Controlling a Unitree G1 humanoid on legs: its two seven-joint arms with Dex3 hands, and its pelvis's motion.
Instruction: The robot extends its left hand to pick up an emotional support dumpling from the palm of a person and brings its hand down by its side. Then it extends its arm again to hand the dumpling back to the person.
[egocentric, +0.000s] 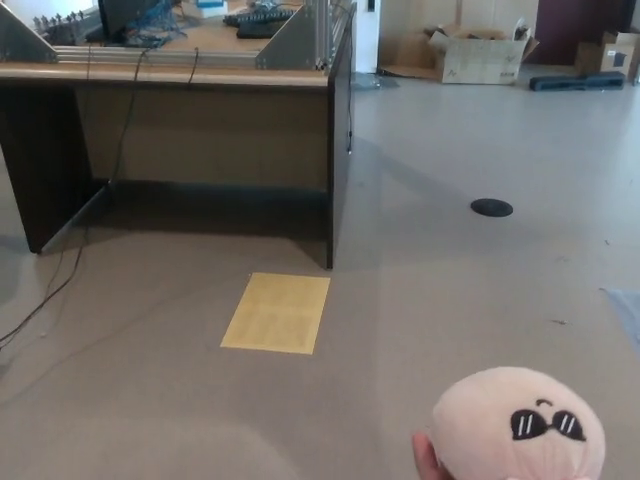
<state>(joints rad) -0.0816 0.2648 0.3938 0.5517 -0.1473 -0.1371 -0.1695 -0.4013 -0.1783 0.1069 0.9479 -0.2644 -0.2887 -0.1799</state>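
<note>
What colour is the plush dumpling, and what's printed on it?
Pale pink dumpling with a black sunglasses face, seen in the head view, low right.

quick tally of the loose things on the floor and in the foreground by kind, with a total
plush dumpling: 1
yellow sheet on the floor: 1
black disc on the floor: 1
cardboard boxes by the far wall: 2
total: 5

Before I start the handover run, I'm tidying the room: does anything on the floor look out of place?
A yellow sheet lies loose on the floor by the desk, a dark round disc sits alone in the open, and cables trail from under the desk.
</note>
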